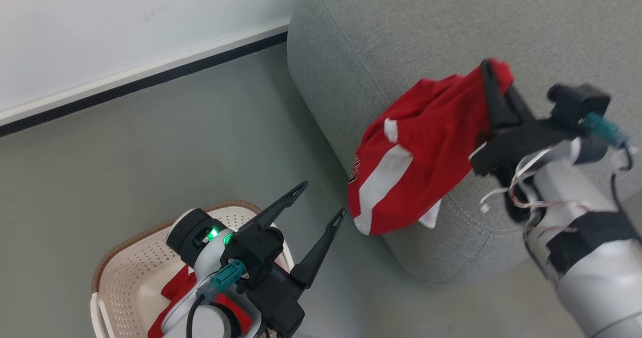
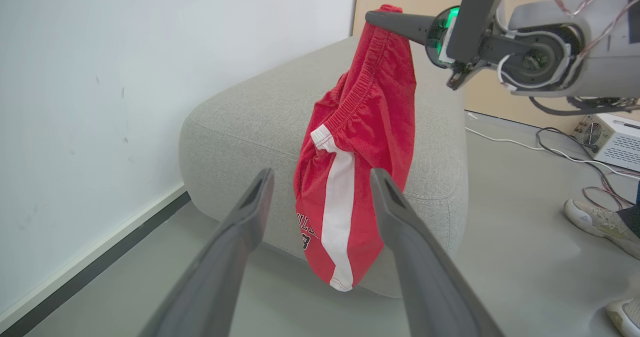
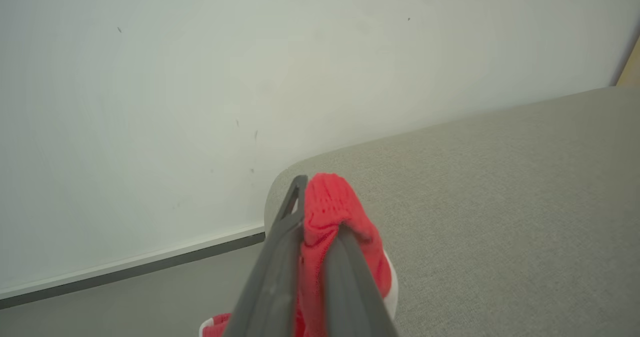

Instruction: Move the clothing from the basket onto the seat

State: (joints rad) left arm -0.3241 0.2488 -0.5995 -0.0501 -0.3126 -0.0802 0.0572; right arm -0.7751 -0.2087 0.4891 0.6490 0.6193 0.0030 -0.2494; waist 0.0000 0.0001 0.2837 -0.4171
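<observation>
- While the right tool (image 1: pixel 489 72) was clamped shut on the waistband of a red garment (image 1: pixel 416 162), it held that fold up above the seat (image 1: pixel 401 37), near the seat's rounded corner.
- From the grip, the red garment hung down over that corner and the seat's side, with its white stripe (image 2: pixel 340 202) and dark printed lettering (image 2: pixel 306 227) facing outward. Whether the cloth rested on the upholstery could not be told.
- The left tool (image 1: pixel 323 198) stood wide open and held nothing. It was above the basket (image 1: pixel 125 273), with its fingers pointing toward the hanging garment.
- The basket sat on the grey floor (image 1: pixel 150 142), well apart from the seat, and a second red garment (image 1: pixel 175 285) lay bunched inside it, partly hidden by the left arm.
- A person's pale shoe (image 2: pixel 595 222) rested on the floor beyond the seat's far side, near a white box (image 2: pixel 610 139) and loose cables (image 2: pixel 560 149).
</observation>
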